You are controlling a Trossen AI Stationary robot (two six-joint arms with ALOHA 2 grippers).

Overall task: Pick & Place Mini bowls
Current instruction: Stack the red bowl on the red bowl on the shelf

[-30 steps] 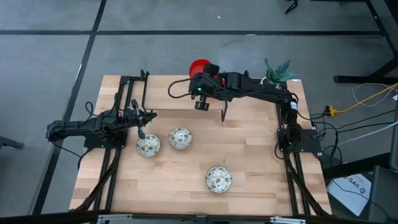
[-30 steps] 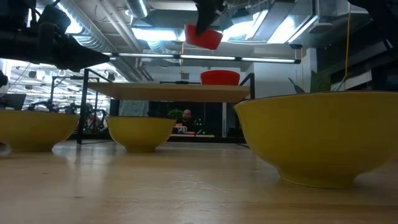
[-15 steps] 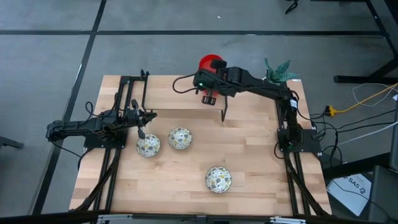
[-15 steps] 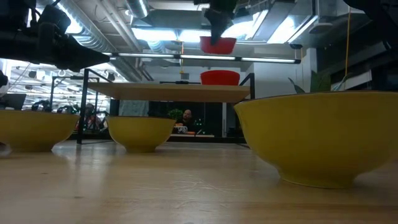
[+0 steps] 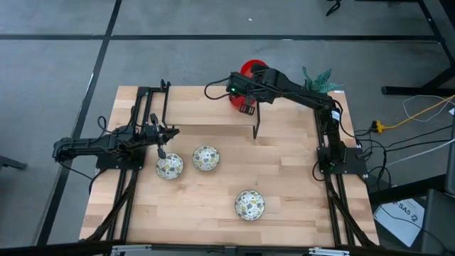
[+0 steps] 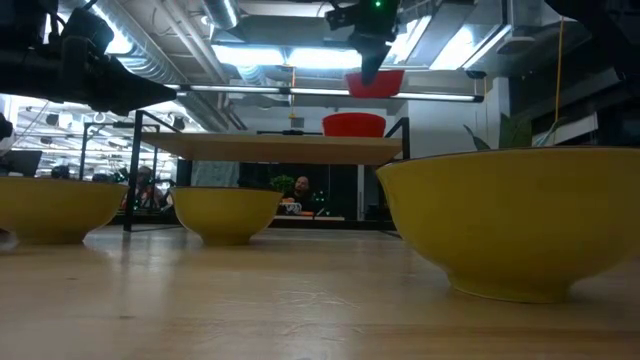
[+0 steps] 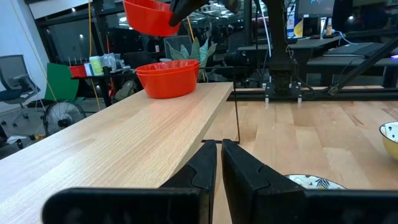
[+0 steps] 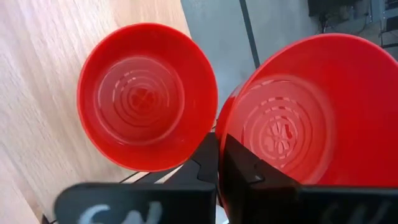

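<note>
At the 12 o'clock edge of the worktop [image 5: 213, 178], the right tool [image 5: 247, 108] is clamped on the rim of a red mini bowl [image 6: 375, 83], held in the air above a raised shelf [image 7: 143, 130]. A second red bowl [image 7: 168, 79] sits on that shelf. Toward 9 o'clock, the left tool [image 5: 161, 152] hovers closed and empty near a floral bowl [image 5: 169, 167]. Two more floral bowls [image 5: 205, 158] [image 5: 249, 204] rest nearby.

A red bowl [image 7: 166, 79] sits on the raised shelf [image 7: 118, 140], another red bowl [image 7: 149, 15] seemingly held above.
</note>
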